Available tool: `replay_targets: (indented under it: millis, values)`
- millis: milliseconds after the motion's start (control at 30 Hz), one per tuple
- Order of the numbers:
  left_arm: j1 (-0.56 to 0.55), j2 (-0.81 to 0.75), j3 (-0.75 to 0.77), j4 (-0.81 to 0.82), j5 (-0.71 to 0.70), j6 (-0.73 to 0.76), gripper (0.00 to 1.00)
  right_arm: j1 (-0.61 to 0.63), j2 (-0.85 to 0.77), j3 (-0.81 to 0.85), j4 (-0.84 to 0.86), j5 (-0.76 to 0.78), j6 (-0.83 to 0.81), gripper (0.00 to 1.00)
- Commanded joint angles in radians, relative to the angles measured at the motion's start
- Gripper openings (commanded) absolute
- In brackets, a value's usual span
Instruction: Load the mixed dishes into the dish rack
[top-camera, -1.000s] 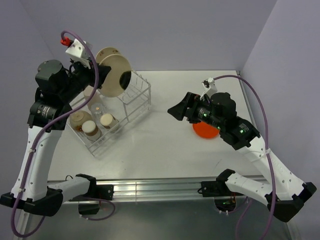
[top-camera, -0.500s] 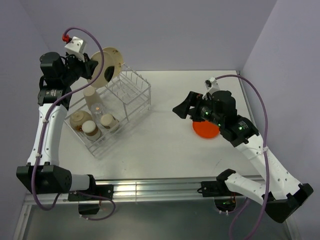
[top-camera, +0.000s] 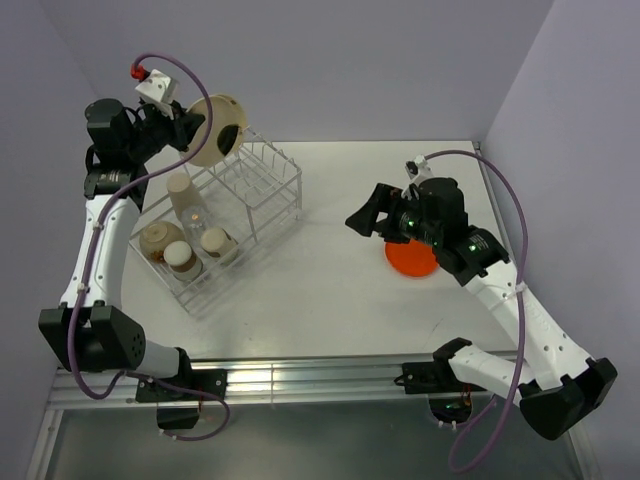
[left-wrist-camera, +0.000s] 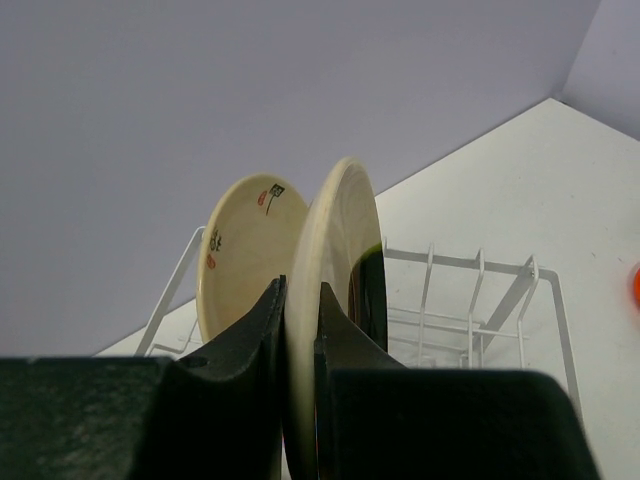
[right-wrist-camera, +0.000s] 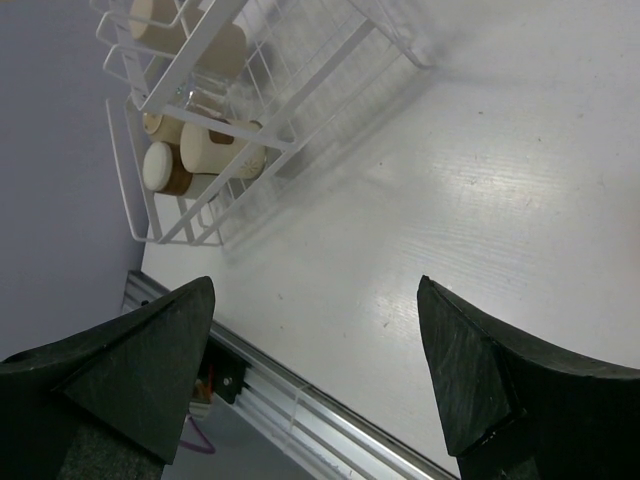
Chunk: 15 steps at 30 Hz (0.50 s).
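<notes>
My left gripper (top-camera: 194, 133) is shut on the rim of a cream plate (top-camera: 222, 127) with a dark brown patch and holds it on edge above the far left corner of the white wire dish rack (top-camera: 262, 196). In the left wrist view the fingers (left-wrist-camera: 262, 325) pinch this plate (left-wrist-camera: 338, 230). A second cream plate (left-wrist-camera: 238, 250) with small motifs stands just behind it. The orange plate (top-camera: 411, 262) lies on the table, partly under my right arm. My right gripper (top-camera: 364, 218) is open and empty, above the table left of the orange plate.
The rack's low tray holds a tall beige cup (top-camera: 182, 194), a clear glass (top-camera: 196, 222), a bowl (top-camera: 158, 238) and two capped cups (top-camera: 183, 258). They also show in the right wrist view (right-wrist-camera: 222, 150). The table's front rail (top-camera: 330, 372) runs below.
My left arm has swung the plate back and to the left, from over the rack's slotted part to its far left corner. The right gripper has hardly moved.
</notes>
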<state>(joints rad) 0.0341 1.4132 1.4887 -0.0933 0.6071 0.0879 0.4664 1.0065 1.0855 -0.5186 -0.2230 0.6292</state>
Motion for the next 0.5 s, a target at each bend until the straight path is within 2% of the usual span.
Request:
replay_targets:
  millis: [0,233,467]
  values:
    - [0.001,0.013,0.021,0.122,0.057,-0.022,0.0,-0.012,-0.009,-0.01,0.034,-0.024,-0.013,0.89]
    - [0.001,0.046,-0.033,0.242,0.109,-0.079,0.0,-0.028,-0.025,-0.021,0.034,-0.033,-0.014,0.89]
    - [0.001,0.087,-0.042,0.285,0.137,-0.079,0.0,-0.046,-0.032,-0.033,0.029,-0.044,-0.017,0.89]
